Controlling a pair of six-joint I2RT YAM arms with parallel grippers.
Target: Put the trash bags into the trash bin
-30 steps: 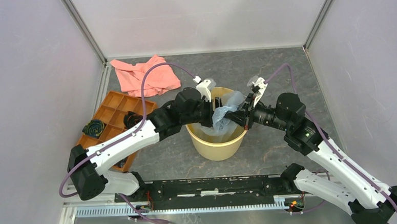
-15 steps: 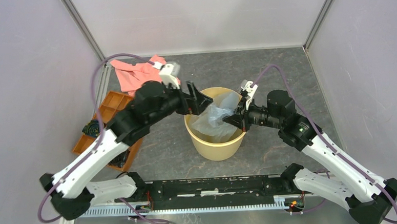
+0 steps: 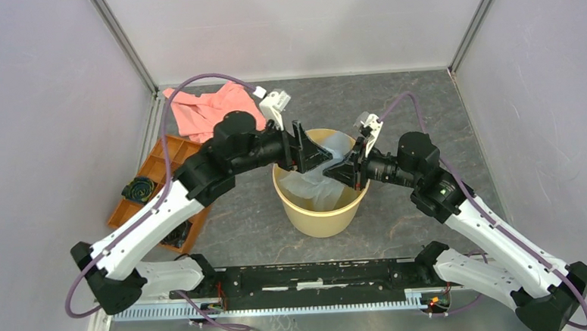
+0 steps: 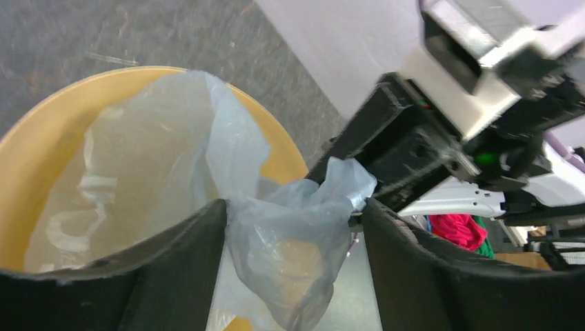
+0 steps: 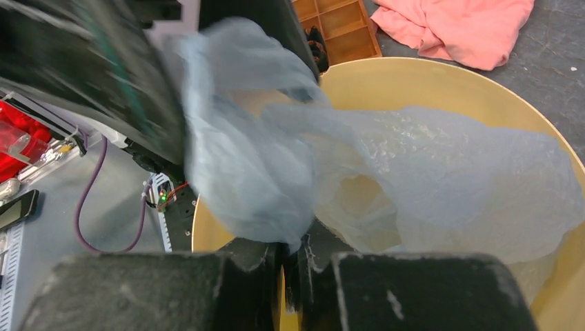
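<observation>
Nearly done, I judge — the trash bag point(image 3: 318, 181) lies mostly inside the trash bin point(image 3: 324, 223), one bunch above the rim pinched by the clamped right gripper point(image 5: 290, 252) (left gripper point(image 4: 293, 207) spread wide around it) — releasing remains.

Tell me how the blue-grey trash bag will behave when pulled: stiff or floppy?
Probably floppy: the trash bag hangs in crumpled folds between the left gripper's open fingers. Likely very light: the film is thin enough to show the yellow trash bin through it. It may slip where the right gripper pinches it.
</observation>
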